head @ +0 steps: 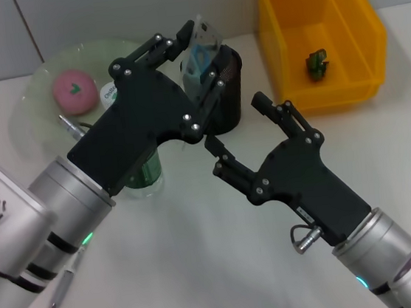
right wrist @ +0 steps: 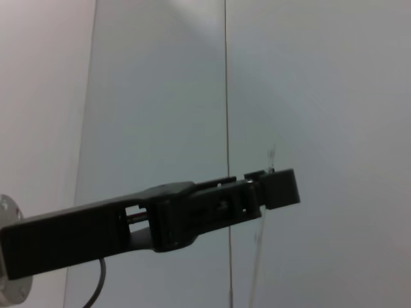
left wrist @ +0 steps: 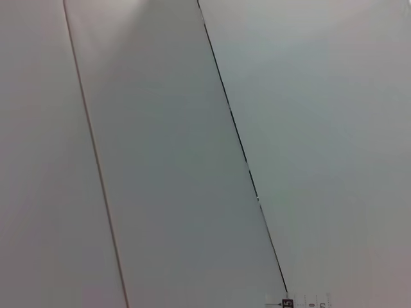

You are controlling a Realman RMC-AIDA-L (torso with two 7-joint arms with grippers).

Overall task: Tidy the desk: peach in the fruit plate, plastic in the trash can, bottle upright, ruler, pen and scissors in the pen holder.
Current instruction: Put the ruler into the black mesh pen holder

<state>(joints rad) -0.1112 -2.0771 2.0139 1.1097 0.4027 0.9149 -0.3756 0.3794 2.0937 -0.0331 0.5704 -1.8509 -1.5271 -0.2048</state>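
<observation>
My left gripper (head: pixel 198 57) is shut on a clear ruler (head: pixel 202 41) and holds it just above the black mesh pen holder (head: pixel 230 95). The ruler's end shows in the left wrist view (left wrist: pixel 298 301). My right gripper (head: pixel 236 132) is open and empty in front of the pen holder. A pink peach (head: pixel 73 90) lies in the glass fruit plate (head: pixel 35 88). A green bottle (head: pixel 147 177) stands mostly hidden under my left arm. A grey pen (head: pixel 61 289) lies at the near left. Green plastic (head: pixel 318 64) lies in the yellow bin (head: pixel 283 48). The scissors are not in view.
A thin metal thing (head: pixel 71 127) pokes out by the plate's rim beside my left arm; I cannot tell what it is. The right wrist view shows a black gripper finger (right wrist: pixel 192 215) against the wall. The table runs white to the near right.
</observation>
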